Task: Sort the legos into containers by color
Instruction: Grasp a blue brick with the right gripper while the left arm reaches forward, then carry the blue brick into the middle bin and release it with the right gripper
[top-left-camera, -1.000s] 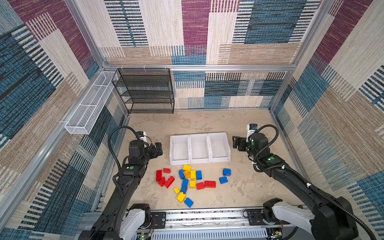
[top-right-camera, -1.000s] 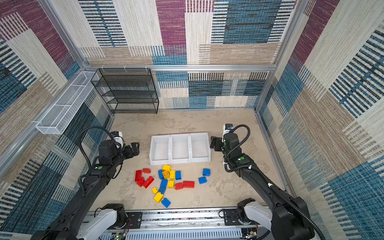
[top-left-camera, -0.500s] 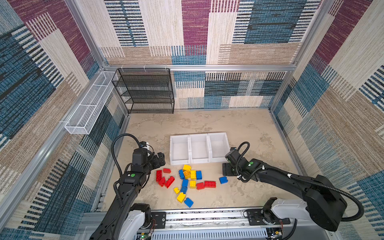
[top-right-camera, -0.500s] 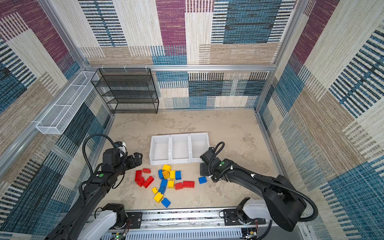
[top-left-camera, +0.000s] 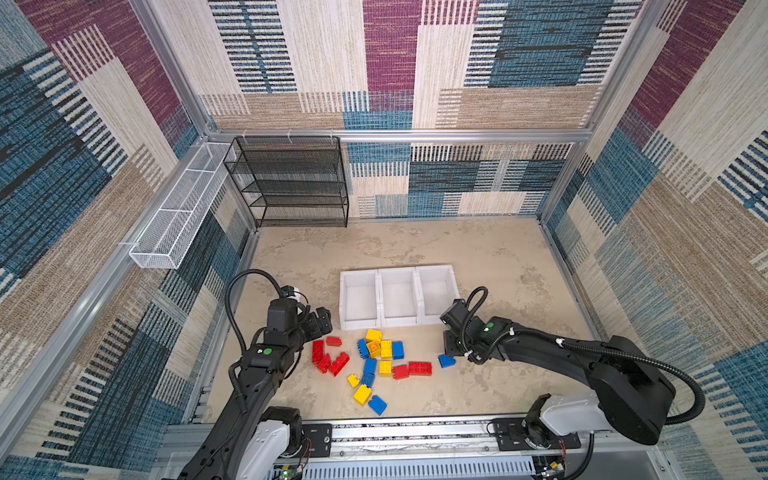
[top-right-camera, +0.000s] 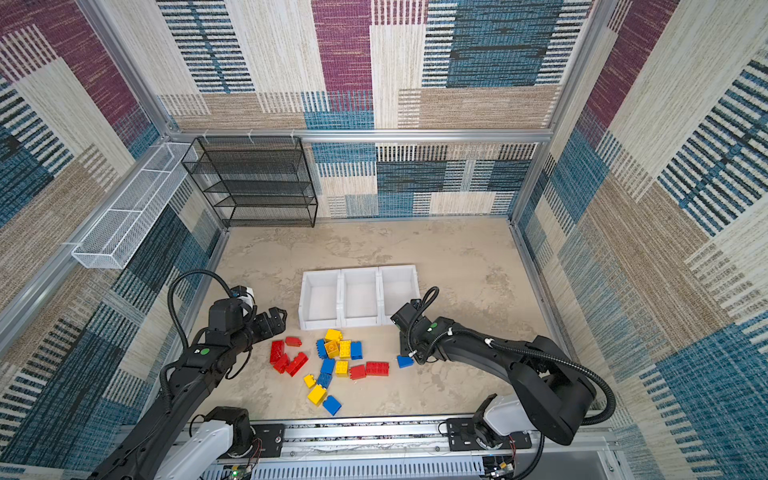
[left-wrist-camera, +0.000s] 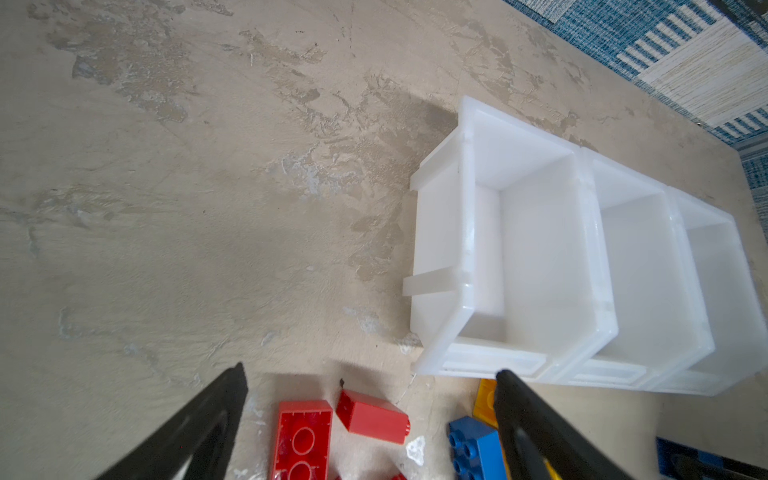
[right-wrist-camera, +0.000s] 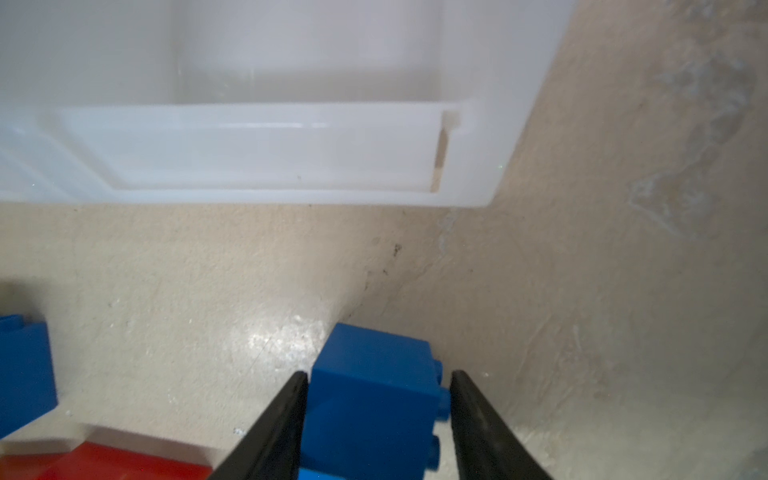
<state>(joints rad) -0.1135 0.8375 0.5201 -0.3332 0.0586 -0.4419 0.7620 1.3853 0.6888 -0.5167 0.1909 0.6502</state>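
The right end effector (right-wrist-camera: 379, 376) clamped a blue brick (right-wrist-camera: 374, 415); the left end effector (left-wrist-camera: 370, 370) hung spread apart near a red brick (left-wrist-camera: 301, 436).

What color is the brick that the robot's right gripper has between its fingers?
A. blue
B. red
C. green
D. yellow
A: in the right wrist view, the right gripper has a finger pressed on each side of a blue brick sitting on the table.
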